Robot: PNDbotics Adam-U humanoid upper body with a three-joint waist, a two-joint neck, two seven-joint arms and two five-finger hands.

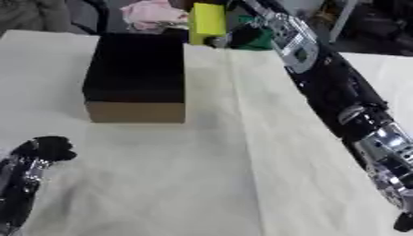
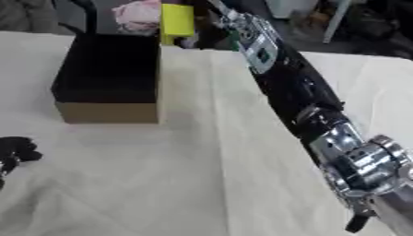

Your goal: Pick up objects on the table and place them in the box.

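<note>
An open cardboard box [image 1: 135, 112] with a dark inside stands on the cream-covered table [image 1: 209, 175], left of the middle. A yellow block [image 1: 206, 20] hangs above the box's far right corner. My right arm reaches up from the lower right, and my right hand [image 1: 230, 38] is shut on the block, mostly hidden behind it. My left hand [image 1: 47, 149] hovers at the lower left above the table, fingers curled, with nothing in it.
Past the table's far edge lie a pink cloth [image 1: 153, 14] and something green [image 1: 260, 40]. A fold in the table cover [image 1: 242, 138] runs from the far edge toward the near edge. My right forearm [image 1: 339, 92] crosses the table's right side.
</note>
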